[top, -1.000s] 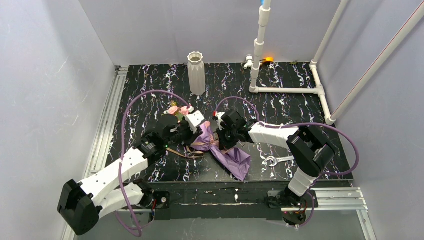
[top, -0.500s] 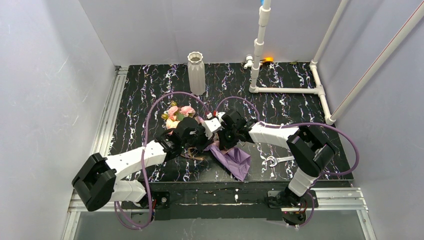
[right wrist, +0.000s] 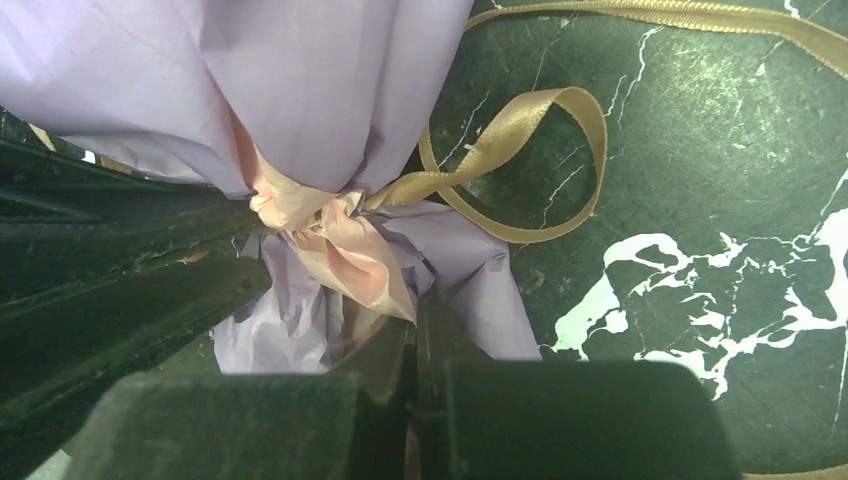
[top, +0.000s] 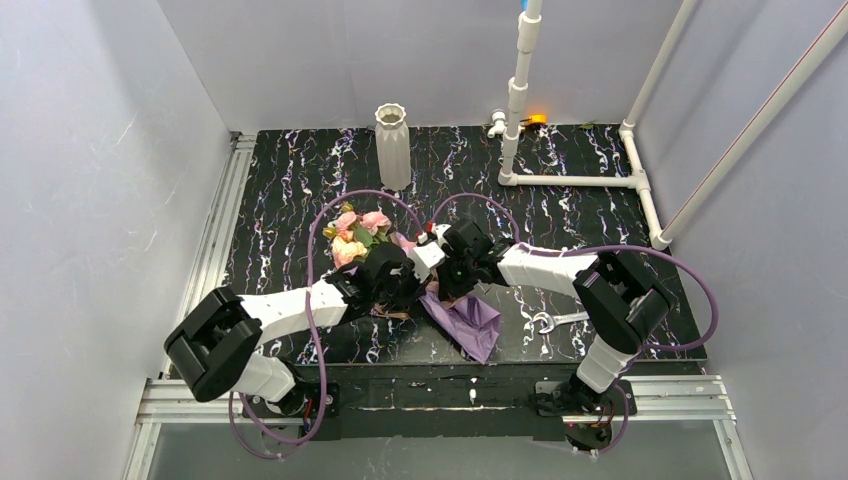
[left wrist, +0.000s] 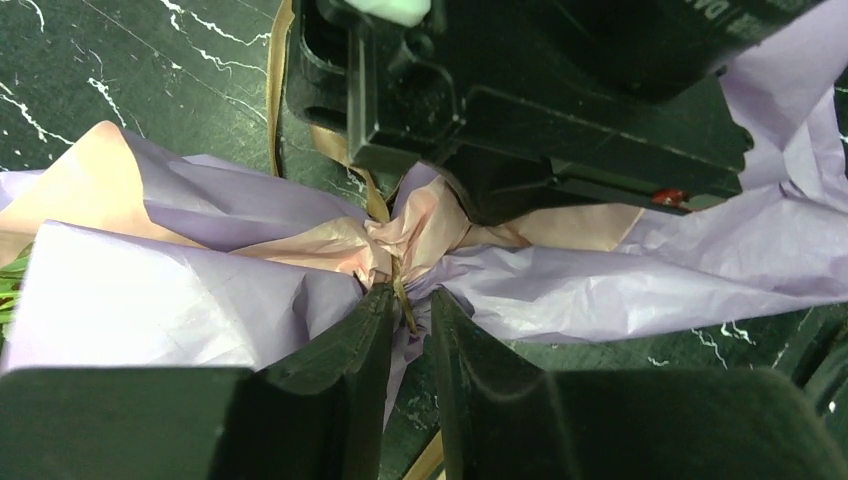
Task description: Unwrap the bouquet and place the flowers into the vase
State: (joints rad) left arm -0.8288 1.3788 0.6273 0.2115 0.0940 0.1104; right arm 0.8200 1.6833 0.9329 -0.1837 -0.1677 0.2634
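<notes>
Bouquet (right wrist: 300,80) pinched by right gripper (right wrist: 412,325); left gripper (left wrist: 405,318) barely parted.

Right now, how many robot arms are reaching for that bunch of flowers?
2. The left arm reaches from the left, the right arm from the right; both meet at the bouquet's tied middle. None hidden.

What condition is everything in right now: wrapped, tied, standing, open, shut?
Bouquet: lying flat, still wrapped in paper.
Ribbon: still knotted round the wrapping, loose ends trailing.
Vase: upright, no flowers in it.
Left gripper: slightly open, fingertips either side of the knot.
Right gripper: shut, tips against the wrapping by the knot.
</notes>
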